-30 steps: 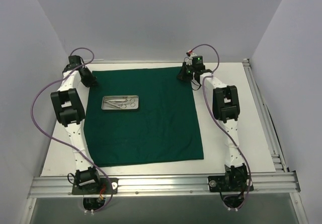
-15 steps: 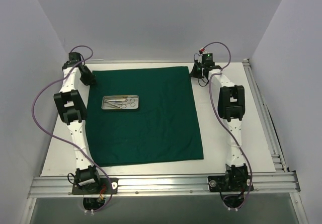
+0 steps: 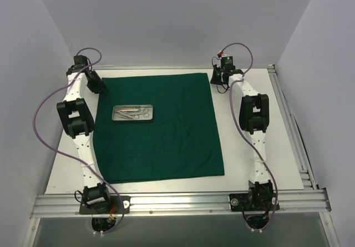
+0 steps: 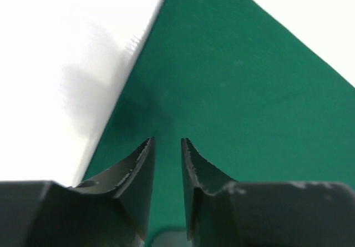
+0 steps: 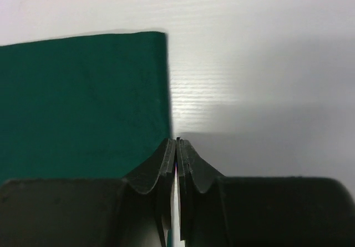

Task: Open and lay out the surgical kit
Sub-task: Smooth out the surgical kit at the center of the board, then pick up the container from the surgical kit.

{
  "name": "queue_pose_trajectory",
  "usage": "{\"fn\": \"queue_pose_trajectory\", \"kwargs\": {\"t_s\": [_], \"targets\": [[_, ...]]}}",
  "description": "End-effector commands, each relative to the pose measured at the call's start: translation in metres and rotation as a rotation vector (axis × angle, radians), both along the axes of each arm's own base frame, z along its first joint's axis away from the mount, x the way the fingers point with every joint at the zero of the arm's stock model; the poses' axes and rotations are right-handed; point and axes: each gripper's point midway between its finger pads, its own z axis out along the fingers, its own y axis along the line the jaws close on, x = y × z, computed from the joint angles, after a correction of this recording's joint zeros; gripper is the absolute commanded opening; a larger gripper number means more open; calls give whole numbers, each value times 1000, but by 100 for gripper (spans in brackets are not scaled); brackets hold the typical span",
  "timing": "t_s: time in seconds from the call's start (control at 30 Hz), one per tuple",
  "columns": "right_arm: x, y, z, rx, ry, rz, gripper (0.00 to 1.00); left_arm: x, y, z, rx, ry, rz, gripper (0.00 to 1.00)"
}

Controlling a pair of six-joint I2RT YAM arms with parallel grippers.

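The dark green cloth lies spread flat on the white table. The shiny metal tray sits on its far left part and holds the steel instruments. My left gripper is at the cloth's far left corner. In the left wrist view it hangs over the cloth just inside the left edge, jaws a little apart and empty. My right gripper is at the far right corner. In the right wrist view it is shut at the cloth's right edge, with nothing seen between the tips.
Bare white table surrounds the cloth on all sides. A metal rail runs along the near edge and another rail along the right side. Grey walls close in the back and sides.
The cloth's far right corner has stayed in place and now lies flat. My right gripper moved right and farther back. My left gripper rose slightly.
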Motion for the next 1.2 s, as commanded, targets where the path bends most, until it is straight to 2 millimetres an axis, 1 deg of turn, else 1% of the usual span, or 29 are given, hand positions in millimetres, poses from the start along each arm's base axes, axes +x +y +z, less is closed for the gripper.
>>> {"fn": "queue_pose_trajectory", "kwargs": {"t_s": [0.0,0.03,0.07,0.1,0.13,0.17,0.2,0.23,0.27,0.3,0.33,0.37,0.4,0.43,0.47,0.5,0.53,0.57,0.6,0.63,0.67,0.7,0.83,0.87,0.9,0.97,1.0,1.03,1.17], "targets": [[-4,13,93,-57,-125,6,7,4,5,101,55,-182,4,35],[-10,19,107,-91,-141,6,8,-1,3,118,63,-204,4,35],[-13,25,113,-113,-147,13,12,-4,2,127,68,-215,6,36],[-17,31,121,-132,-158,22,14,-9,0,151,77,-255,5,36],[-25,43,135,-170,-178,38,17,-16,-3,151,75,-245,3,37],[-30,49,143,-191,-192,44,23,-18,-5,158,79,-266,0,37],[-35,54,150,-216,-204,48,26,-26,-10,184,83,-315,-5,38],[-41,53,160,-252,-218,35,30,-36,-13,176,75,-293,-4,38],[-48,67,164,-276,-229,65,42,-38,-15,184,75,-323,0,38],[-53,72,169,-286,-238,70,48,-48,-19,208,76,-371,-1,38],[-59,75,175,-294,-245,73,57,-53,-24,212,70,-385,-7,39],[-64,85,177,-297,-252,90,82,-59,-28,205,55,-377,0,39],[-69,92,180,-286,-257,103,99,-68,-31,222,57,-414,3,40],[-73,98,187,-271,-270,117,100,-73,-35,224,49,-423,-2,41],[-78,106,184,-259,-264,138,100,-79,-40,217,37,-414,-5,41],[-85,121,185,-246,-268,162,100,-87,-44,229,35,-443,-9,41],[-90,129,188,-239,-276,176,100,-93,-51,230,24,-444,-20,42],[-97,136,183,-240,-267,189,100,-101,-56,221,13,-426,-21,42],[-107,155,183,-227,-272,225,100,-111,-61,233,12,-456,-32,42],[-113,165,184,-215,-273,248,100,-117,-66,235,9,-463,-40,41],[-120,174,178,-209,-259,274,100,-123,-74,237,8,-468,-52,42],[-130,191,177,-183,-251,321,100,-138,-80,238,6,-476,-62,41],[-154,224,158,-173,-211,422,100,-171,-95,243,1,-504,-97,41],[-158,229,155,-179,-205,439,97,-178,-97,240,5,-494,-99,41],[-161,234,150,-185,-198,455,95,-188,-98,245,11,-507,-100,41],[-169,245,140,-204,-180,494,88,-202,-96,229,19,-455,-83,40],[-170,247,135,-211,-173,502,86,-209,-93,229,31,-451,-62,39],[-171,249,127,-223,-154,510,85,-216,-93,217,29,-423,-62,38],[-173,250,118,-215,-128,494,75,-226,-94,192,16,-361,-39,33]]}}
